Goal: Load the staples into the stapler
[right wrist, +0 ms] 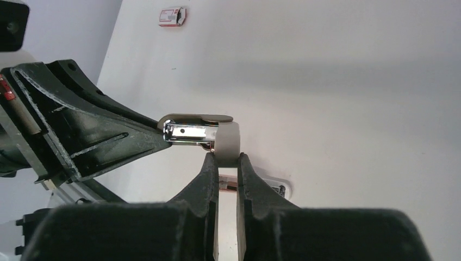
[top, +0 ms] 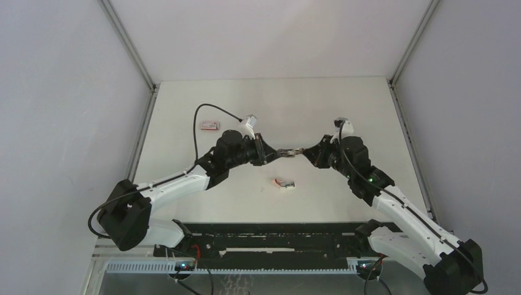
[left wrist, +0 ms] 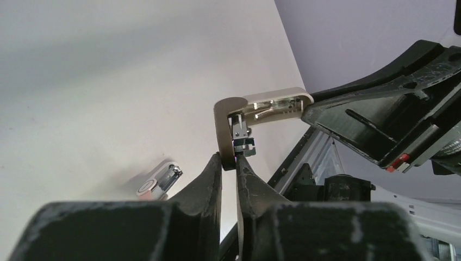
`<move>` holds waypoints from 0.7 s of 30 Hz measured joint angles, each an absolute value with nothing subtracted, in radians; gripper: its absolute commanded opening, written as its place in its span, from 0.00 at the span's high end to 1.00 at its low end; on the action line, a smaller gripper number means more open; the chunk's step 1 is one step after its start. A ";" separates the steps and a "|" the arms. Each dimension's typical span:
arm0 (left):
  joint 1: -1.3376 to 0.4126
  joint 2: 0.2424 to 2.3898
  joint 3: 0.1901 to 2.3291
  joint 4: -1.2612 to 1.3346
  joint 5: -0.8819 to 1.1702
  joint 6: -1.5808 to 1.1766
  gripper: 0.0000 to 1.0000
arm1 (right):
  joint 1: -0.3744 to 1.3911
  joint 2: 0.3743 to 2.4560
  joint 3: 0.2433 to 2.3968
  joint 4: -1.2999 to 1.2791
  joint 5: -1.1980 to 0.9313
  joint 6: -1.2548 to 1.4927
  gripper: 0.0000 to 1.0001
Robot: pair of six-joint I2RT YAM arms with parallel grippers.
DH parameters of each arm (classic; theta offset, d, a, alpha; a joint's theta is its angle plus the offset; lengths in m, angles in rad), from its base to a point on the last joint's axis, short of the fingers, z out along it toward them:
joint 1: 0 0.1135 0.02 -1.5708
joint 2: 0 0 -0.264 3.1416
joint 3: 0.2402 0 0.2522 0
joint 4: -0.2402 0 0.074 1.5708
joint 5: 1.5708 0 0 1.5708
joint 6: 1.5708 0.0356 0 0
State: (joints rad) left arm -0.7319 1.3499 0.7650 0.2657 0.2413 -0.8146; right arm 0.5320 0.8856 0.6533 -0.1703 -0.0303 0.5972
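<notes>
— Anything legible down there?
— Only red print on the small white staple box [right wrist: 173, 16] on the desk [right wrist: 353, 81], too small to read.
— And the grey-brown tool [right wrist: 227, 138]?
— No lettering I can make out.

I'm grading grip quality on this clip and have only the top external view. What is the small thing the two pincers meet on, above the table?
Observer: The left wrist view shows a grey-brown tool, hinged open into an L with shiny metal inside.
Operator: Who holds which leg?
Observer: In the right wrist view, the right pincer pinches the plain plastic leg. The left pincer is closed on the chrome-lined leg.
</notes>
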 measured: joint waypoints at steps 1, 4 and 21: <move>-0.730 1.352 0.765 0.266 0.241 -0.809 0.76 | 0.511 0.882 0.648 -0.168 -0.059 0.606 1.00; -0.712 1.361 0.765 0.255 0.241 -0.786 0.61 | 0.467 0.872 0.644 -0.184 -0.084 0.608 1.00; -0.586 0.885 0.715 -0.026 0.112 -0.528 0.00 | 0.351 0.830 0.631 -0.448 0.017 0.502 1.00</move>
State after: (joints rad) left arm -0.5861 0.8852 0.7147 -0.0261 0.1116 -0.5282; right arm 0.3511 0.8303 0.6308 -0.4477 0.0174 0.5018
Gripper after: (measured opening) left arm 0.987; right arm 0.056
